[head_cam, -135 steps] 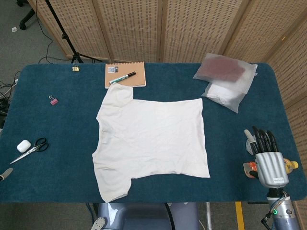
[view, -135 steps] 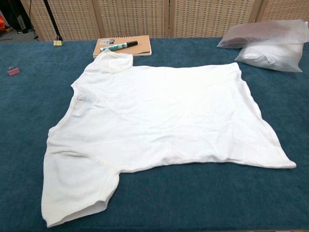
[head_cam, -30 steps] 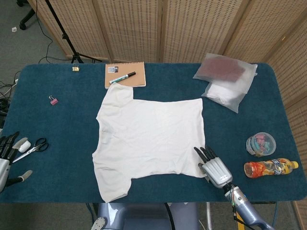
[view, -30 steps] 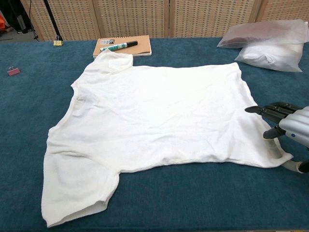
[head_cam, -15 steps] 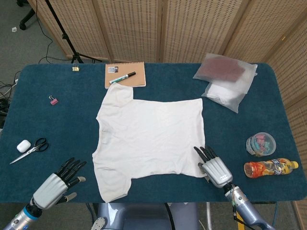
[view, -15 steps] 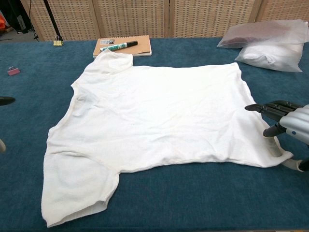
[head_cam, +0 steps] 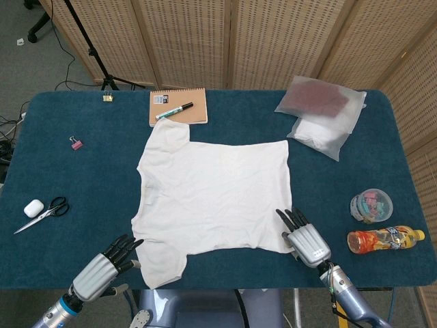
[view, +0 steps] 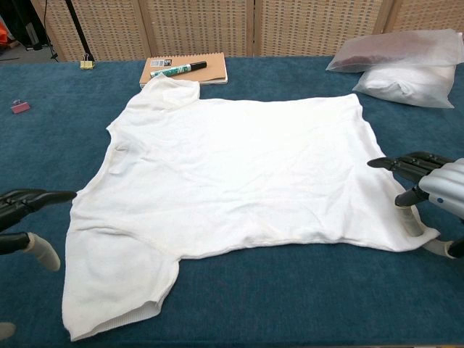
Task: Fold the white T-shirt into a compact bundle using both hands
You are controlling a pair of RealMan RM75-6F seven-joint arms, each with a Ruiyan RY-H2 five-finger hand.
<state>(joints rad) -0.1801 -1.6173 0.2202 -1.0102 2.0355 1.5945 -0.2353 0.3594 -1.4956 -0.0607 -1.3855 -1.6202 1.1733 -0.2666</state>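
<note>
A white T-shirt (head_cam: 215, 195) lies flat mid-bench on blue carpet-like cloth (head_cam: 82, 178), woven screens (head_cam: 273, 41) behind. Left hand (head_cam: 102, 270) and right hand (head_cam: 304, 239) flank its near edge, fingers apart, holding nothing.

T-shirt (head_cam: 214, 198) spread flat mid-table; notebook (head_cam: 178, 107) behind it, pen (head_cam: 173, 111) laid on top. Left hand (head_cam: 106, 268) and right hand (head_cam: 305, 239) positioned at its near corners.

This looks like a robot lab or test studio rather than a home. A table (head_cam: 61, 130) covered in blue carpet stands before woven folding screens (head_cam: 205, 41), with a tripod leg (head_cam: 87, 42) and cables (head_cam: 8, 130) on the grey floor. Loose props sit about: notebook (head_cam: 178, 107), scissors (head_cam: 42, 213), bottle (head_cam: 382, 239).
</note>
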